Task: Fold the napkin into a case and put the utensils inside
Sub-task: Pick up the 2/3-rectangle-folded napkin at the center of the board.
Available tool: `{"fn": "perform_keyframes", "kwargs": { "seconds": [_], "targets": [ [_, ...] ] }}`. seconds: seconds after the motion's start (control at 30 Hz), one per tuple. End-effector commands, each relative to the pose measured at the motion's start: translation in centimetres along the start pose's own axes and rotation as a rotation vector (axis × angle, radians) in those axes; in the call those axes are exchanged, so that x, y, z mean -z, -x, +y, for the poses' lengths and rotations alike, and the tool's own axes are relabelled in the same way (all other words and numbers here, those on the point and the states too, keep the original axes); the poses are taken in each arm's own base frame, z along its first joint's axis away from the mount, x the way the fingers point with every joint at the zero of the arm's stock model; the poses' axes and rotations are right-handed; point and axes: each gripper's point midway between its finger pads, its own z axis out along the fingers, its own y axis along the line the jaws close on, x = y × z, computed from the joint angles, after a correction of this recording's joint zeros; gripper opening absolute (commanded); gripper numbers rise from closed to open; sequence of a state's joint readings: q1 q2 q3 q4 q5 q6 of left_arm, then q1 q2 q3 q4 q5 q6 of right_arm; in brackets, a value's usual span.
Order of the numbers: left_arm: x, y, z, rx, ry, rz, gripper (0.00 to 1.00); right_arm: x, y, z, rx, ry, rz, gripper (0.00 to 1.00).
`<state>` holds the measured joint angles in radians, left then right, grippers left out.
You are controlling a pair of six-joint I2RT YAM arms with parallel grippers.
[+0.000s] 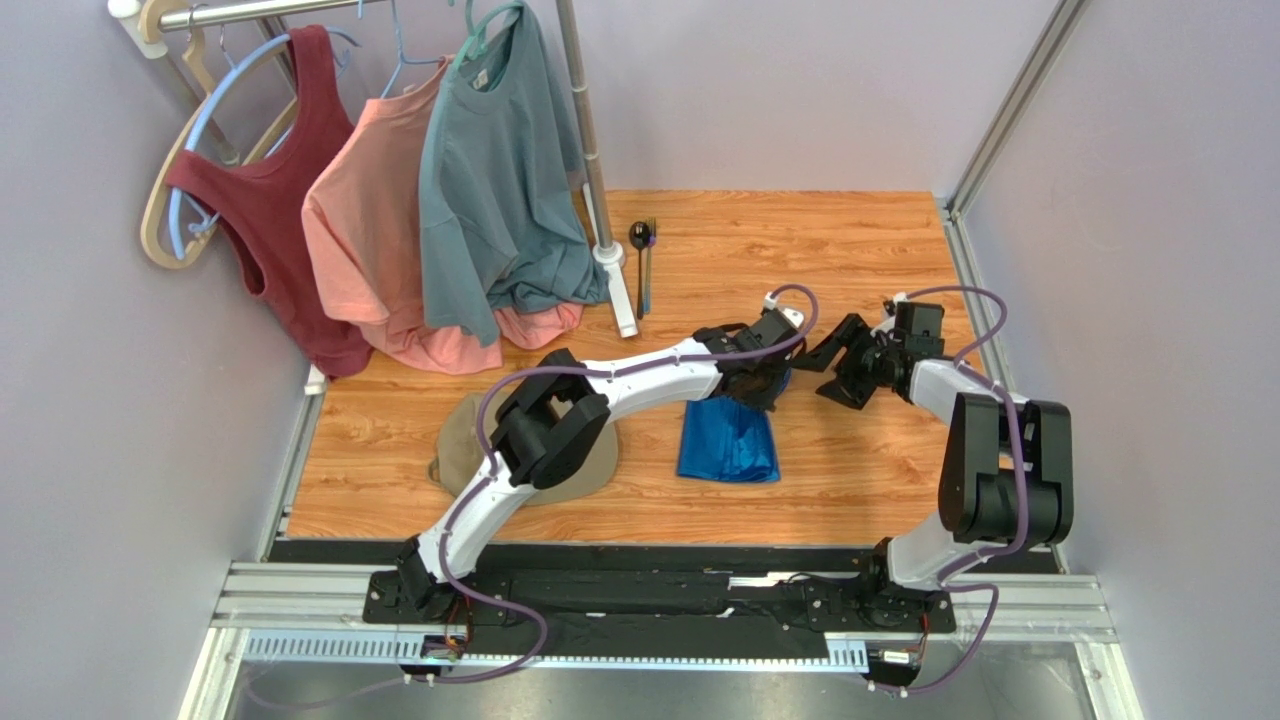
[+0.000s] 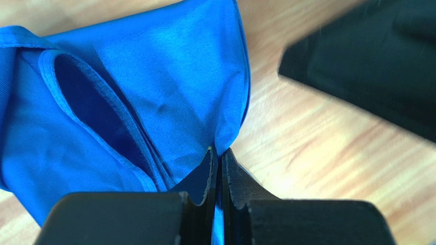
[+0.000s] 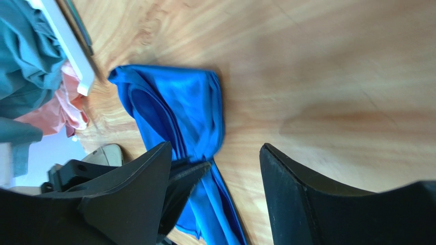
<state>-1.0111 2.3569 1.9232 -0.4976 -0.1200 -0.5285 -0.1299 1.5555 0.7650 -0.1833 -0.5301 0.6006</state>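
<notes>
- Early in the fold: shows the napkin [image 1: 727, 443] as a rumpled, loosely doubled bundle on the table [image 1: 842, 240], near the middle and towards the front, not yet a narrow flat case.
- Pinches one edge of the napkin [image 2: 169, 92] with the left gripper [image 2: 219, 153], jaws pressed together and blue cloth caught between them.
- Holds the right gripper [image 3: 215, 148] spread wide and empty, just above the wood beside the napkin [image 3: 179, 107]; touches nothing, as far as can be seen.
- Places the left gripper [image 1: 759, 383] and right gripper [image 1: 842, 368] near each other at the napkin's far end.
- Leaves the utensils [image 1: 645, 263] untouched at the far side, side by side next to the foot of the rack [image 1: 619, 293], well apart from the napkin.
- Left to do, by judgement: smooth the cloth, finish the folds into a pouch, then fetch the utensils and slide them in.
- Hides the pinched end of the napkin under the left arm [image 1: 631, 375] in the top view.
- Reveals a dark, pocket-like gap between layers in the left wrist view; cannot tell whether that is a proper mouth or only a loose fold, nor how many layers lie stacked.
- Cuts off a blurred black shape at the upper right of the left wrist view, probably a finger of the right gripper.
- Covers part of the cap [image 1: 451, 443] with the left arm.
</notes>
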Motion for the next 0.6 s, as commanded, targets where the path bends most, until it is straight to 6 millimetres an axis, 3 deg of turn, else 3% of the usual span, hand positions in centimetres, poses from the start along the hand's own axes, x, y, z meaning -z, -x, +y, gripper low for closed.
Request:
{"fn": "perform_keyframes", "kwargs": {
  "seconds": [0.0, 0.1, 0.57],
  "targets": [
    [2.2, 0.0, -0.9, 0.067, -0.098, 0.029, 0.0, -1.4, 0.8, 2.9, 0.044, 0.12, -0.029, 0.68],
    [2.8, 0.3, -1.6, 0.082, -0.139, 0.029, 0.0, -2.2, 0.7, 3.6, 0.061, 0.134, -0.029, 0.68],
    [4.8, 1.6, -2.2, 0.196, -0.293, 0.013, 0.0, -2.1, -1.8, 1.4, 0.06, 0.051, -0.026, 0.65]
  ]
}}
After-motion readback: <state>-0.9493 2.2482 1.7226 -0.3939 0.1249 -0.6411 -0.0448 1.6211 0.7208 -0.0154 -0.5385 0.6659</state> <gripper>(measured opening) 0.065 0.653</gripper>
